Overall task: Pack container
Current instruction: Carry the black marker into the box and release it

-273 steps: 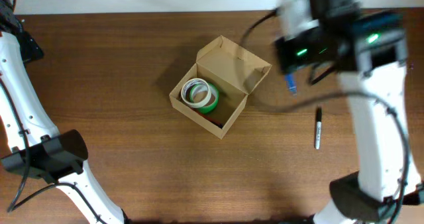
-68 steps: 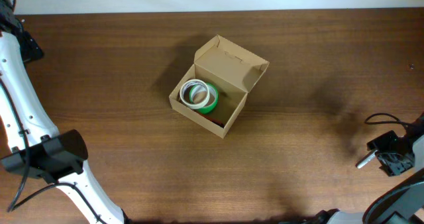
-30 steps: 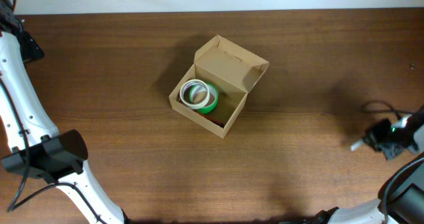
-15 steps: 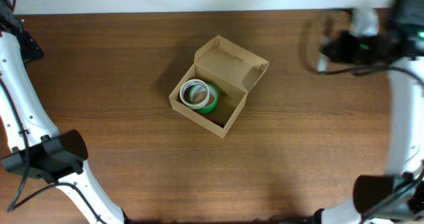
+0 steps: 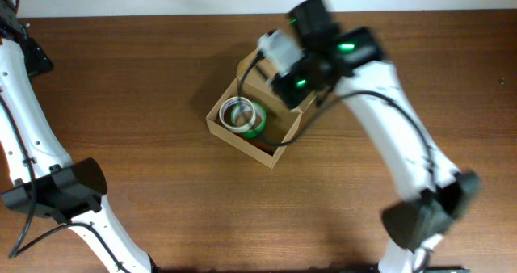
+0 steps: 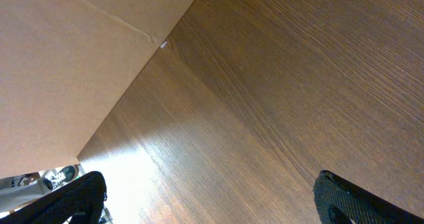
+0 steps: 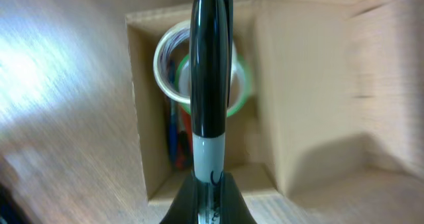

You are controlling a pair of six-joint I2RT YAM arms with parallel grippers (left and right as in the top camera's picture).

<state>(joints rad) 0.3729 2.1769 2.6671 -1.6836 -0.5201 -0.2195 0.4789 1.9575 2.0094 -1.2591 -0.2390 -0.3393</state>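
Right pincer (image 7: pixel 209 199) — tight on marker (image 7: pixel 209 71)

One cardboard box (image 5: pixel 240 142), two tape rolls (image 5: pixel 257 123) and one black marker (image 7: pixel 209 71).

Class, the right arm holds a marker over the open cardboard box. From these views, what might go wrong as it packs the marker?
1. The tape rolls fill much of the box; the marker may land on them and stick out, probably blocking the lid.
2. The right gripper holds the marker by one end, so it might tip outside the wall on release.
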